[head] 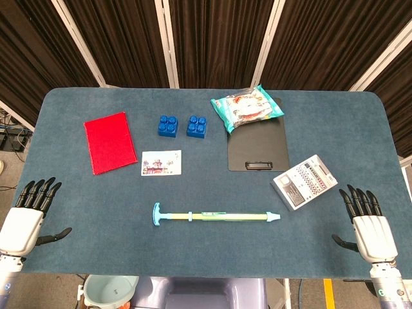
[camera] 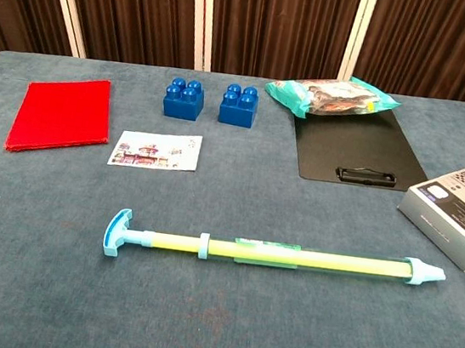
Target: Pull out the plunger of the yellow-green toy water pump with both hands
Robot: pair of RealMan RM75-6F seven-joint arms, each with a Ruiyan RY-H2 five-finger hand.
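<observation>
Toy water pump (head: pixel 215 216): flat on blue table (head: pixel 77 187), near front edge, T-handle (head: pixel 156 215) pointing left. Left hand (head: pixel 27 219), right hand (head: pixel 368 222): empty, fingers spread, at table's front corners, well apart from pump.

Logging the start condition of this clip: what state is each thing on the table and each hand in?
Toy water pump: lying flat, untouched, handle toward the left hand.
Left hand: open, holding nothing.
Right hand: open, holding nothing.
Clipboard: flat, no paper in it.
Snack bag: lying on the clipboard's far end.
Two blue blocks: side by side, apart.
Red cloth: spread flat.
Printed box: lying flat.
</observation>
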